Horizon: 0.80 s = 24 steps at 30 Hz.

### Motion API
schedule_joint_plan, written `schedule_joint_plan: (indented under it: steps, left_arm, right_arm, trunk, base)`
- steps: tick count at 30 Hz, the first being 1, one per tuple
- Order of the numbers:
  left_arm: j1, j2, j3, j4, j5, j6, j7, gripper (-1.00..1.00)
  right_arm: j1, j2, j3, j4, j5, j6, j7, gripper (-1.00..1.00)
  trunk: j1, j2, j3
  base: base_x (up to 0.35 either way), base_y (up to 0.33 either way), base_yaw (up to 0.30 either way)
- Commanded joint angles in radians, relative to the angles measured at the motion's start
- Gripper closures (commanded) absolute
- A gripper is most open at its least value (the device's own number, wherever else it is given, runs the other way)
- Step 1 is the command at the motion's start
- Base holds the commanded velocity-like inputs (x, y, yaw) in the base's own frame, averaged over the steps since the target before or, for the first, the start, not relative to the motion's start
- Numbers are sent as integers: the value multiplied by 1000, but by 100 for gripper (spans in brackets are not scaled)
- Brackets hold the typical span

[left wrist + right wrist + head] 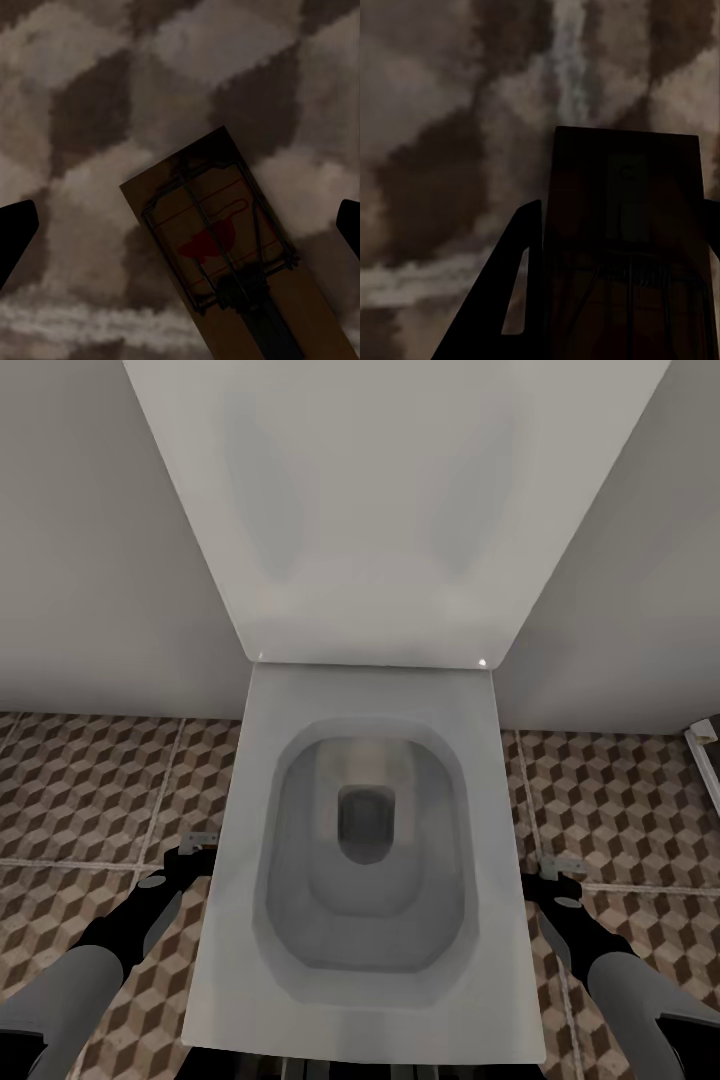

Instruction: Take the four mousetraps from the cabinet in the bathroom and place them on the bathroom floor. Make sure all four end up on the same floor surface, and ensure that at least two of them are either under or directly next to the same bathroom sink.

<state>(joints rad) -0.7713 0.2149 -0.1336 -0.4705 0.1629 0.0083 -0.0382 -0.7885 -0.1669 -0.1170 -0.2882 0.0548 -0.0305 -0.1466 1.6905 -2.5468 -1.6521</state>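
The bathroom floor [90,790] of cube-pattern tiles spreads on both sides of a toilet. In the left wrist view, a tan mousetrap [225,247] with dark wire and a red spot lies flat over the tiles. My left gripper [180,225] is open, its fingers [15,232] wide apart and clear of the trap. In the head view this gripper [190,852] hangs low at the toilet's left side. My right gripper [622,214] is shut on a second mousetrap [626,225], dark and close to the camera. It sits low at the toilet's right [555,872].
A white toilet [365,840] with its lid raised stands straight ahead against a white wall [80,560], between my two arms. A white edge [705,745] juts in at the far right. Open tile lies to either side.
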Motion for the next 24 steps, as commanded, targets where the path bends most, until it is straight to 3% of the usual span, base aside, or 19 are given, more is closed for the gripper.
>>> schedule_joint_plan:
  steps: [1, 13, 14, 24]
  left_arm:
    - [0, 1, -6, 0, 10, 1, 0, -100]
    - [0, 1, -6, 0, 10, 1, 0, -100]
    - [0, 1, -6, 0, 10, 1, 0, -100]
    - [0, 0, -6, 0, 10, 1, 0, -100]
  right_arm:
    - [0, 0, -7, 3, -1, -3, 0, 100]
    - [0, 0, -7, 3, -1, -3, 0, 100]
    - [0, 0, -7, 3, -1, -3, 0, -100]
    - [0, 0, -7, 3, -1, -3, 0, -100]
  trunk:
    - [0, 0, -1]
    - [0, 0, -1]
    - [0, 0, -1]
    - [0, 0, -1]
  base:
    - [0, 0, 0]
    - [0, 0, 0]
    - [0, 0, 0]
    - [0, 0, 0]
